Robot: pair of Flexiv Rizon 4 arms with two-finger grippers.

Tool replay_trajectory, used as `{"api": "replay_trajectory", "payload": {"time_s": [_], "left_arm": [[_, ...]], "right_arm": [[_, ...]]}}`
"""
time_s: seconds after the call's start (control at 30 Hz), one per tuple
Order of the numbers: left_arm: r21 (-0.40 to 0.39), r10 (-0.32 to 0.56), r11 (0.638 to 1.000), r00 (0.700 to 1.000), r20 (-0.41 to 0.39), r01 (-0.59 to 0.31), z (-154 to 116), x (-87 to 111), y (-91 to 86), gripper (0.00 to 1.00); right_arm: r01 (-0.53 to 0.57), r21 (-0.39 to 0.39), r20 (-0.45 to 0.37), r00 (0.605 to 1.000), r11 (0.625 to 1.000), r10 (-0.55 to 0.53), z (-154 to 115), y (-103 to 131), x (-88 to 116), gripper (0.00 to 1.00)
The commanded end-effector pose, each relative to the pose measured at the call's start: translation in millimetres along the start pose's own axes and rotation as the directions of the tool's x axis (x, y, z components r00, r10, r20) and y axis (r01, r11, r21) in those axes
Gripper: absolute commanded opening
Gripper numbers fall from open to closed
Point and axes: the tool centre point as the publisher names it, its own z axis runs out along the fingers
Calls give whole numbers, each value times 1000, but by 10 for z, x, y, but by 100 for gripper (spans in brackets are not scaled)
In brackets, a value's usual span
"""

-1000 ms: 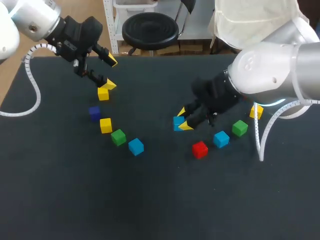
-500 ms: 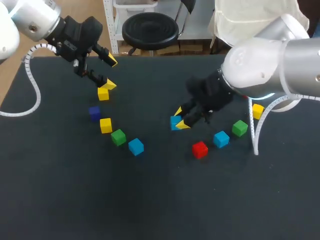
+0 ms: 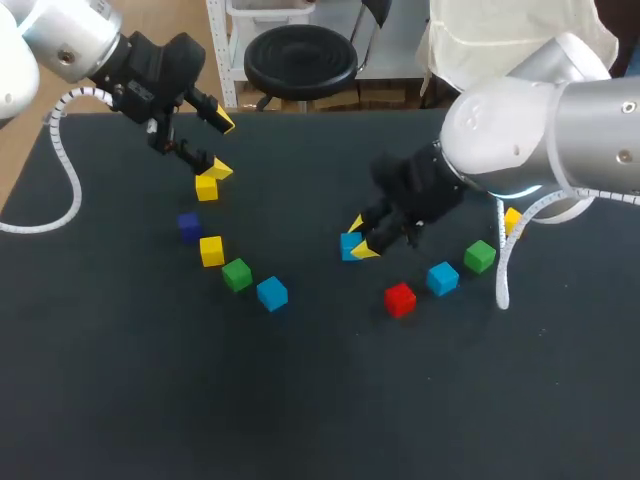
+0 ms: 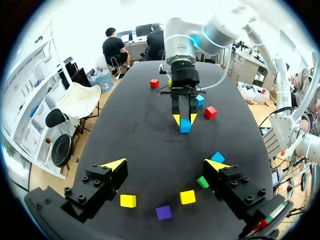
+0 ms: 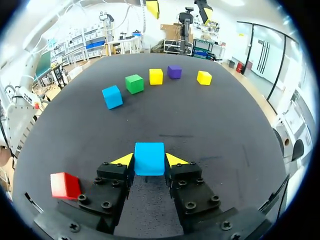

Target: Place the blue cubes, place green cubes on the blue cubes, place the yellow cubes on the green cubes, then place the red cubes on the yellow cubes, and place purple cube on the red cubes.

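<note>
Matte black tabletop (image 3: pixel 300 400) carries small, smooth, sharp-edged cubes; right gripper (image 3: pixel 360 238) grips a blue cube (image 5: pixel 149 158) squarely between both fingers, near the table's middle; left gripper (image 4: pixel 165 165) spread wide, empty, near a yellow cube (image 3: pixel 206 187).

The table (image 3: pixel 320 400) has a dark, matte, near-black top that takes up most of the head view. Its far edge runs straight across, from the left corner to the right. The surface is plain and even, flecked with a few pale specks. Near its middle, a short faint line (image 5: pixel 172 136) marks the top, seen in both wrist views.
</note>
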Motion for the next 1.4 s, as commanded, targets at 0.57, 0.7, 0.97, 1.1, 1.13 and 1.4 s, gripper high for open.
{"api": "replay_trajectory", "payload": {"time_s": [0.57,0.7,0.97,1.1,1.13,1.4], "left_arm": [[0,-2,1000,1000,-4,2,-2,-8,-2,100],[0,-2,1000,1000,-4,2,-2,-8,-2,100],[0,-2,1000,1000,-4,2,-2,-8,-2,100],[0,-2,1000,1000,-4,2,-2,-8,-2,100],[0,-2,1000,1000,-4,2,-2,-8,-2,100],[0,-2,1000,1000,-4,2,-2,-8,-2,100]], "right_arm": [[10,10,10,1000,1000,-10,-14,-144,47,0],[6,3,11,1000,1000,-6,22,-148,58,0],[16,14,9,1000,1000,-16,-14,-190,26,0],[7,30,12,1000,1000,-8,-27,-189,14,0],[4,32,11,1000,999,-4,-31,-184,11,0],[-22,31,3,1000,999,22,-27,-105,15,0]]}}
